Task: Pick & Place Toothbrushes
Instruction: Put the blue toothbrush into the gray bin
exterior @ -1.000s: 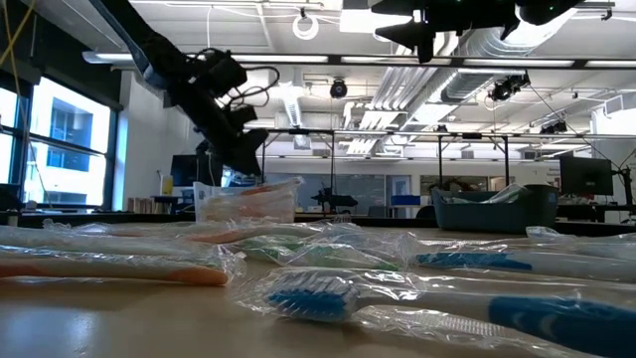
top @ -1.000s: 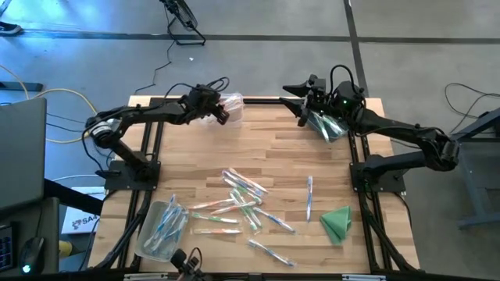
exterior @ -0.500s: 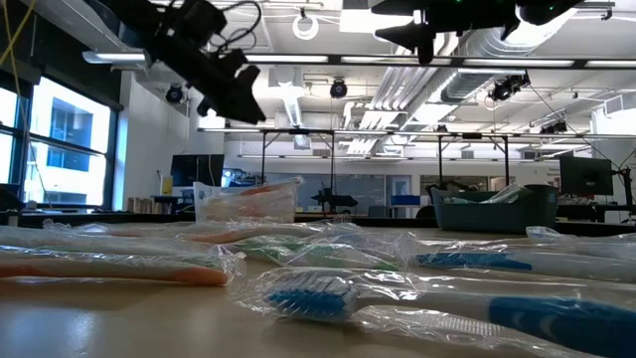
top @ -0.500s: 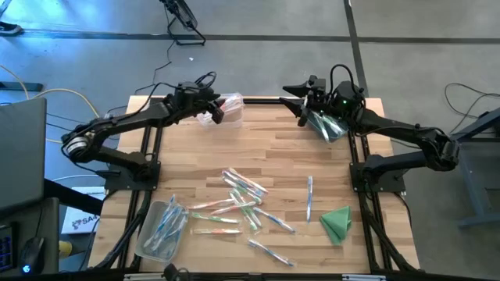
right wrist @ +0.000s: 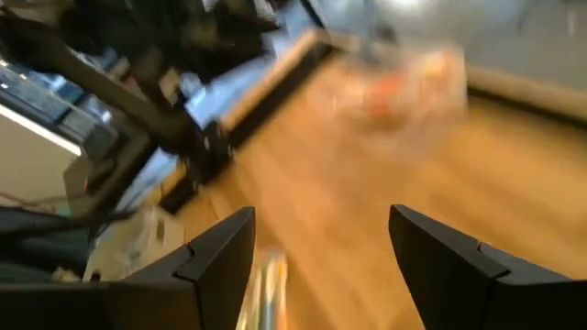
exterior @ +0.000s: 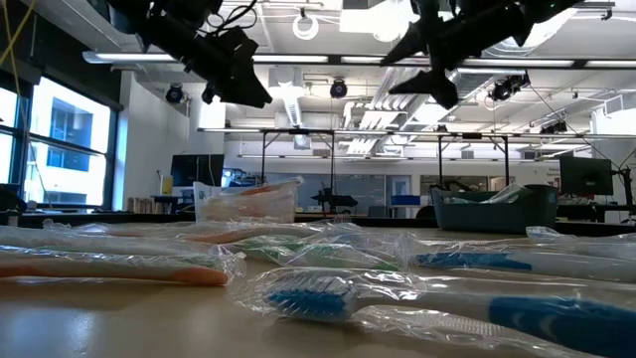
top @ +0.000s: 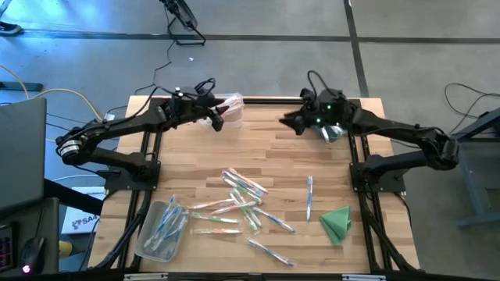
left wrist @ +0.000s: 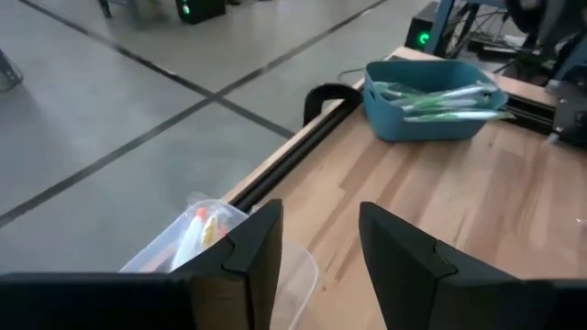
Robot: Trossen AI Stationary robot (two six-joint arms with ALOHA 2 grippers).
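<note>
Several wrapped toothbrushes (top: 242, 201) lie loose on the middle of the wooden table; in the low view they lie close in front, a blue one (exterior: 318, 293) among them. One toothbrush (top: 309, 195) lies apart to the right. My left gripper (top: 217, 120) hangs open and holds nothing, just beside the clear bin (left wrist: 197, 236) at the far edge, which holds orange toothbrushes. My right gripper (top: 287, 122) hangs open and holds nothing, above the far right of the table, next to the blue bin (left wrist: 431, 101) of green toothbrushes. Both grippers (exterior: 238, 85) (exterior: 415, 72) are well above the table.
A third clear bin (top: 162, 228) with blue toothbrushes stands at the near left corner. A folded green cloth (top: 337, 222) lies at the near right. Bare wood (top: 273, 156) shows between the far bins and the scattered pile.
My left gripper has risen from the clear far bin and tipped toward level, staying open. My right gripper has sunk a little, tipped downward, rolled and swung toward the table's near edge, also open. The toothbrushes and bins have stayed where they were.
</note>
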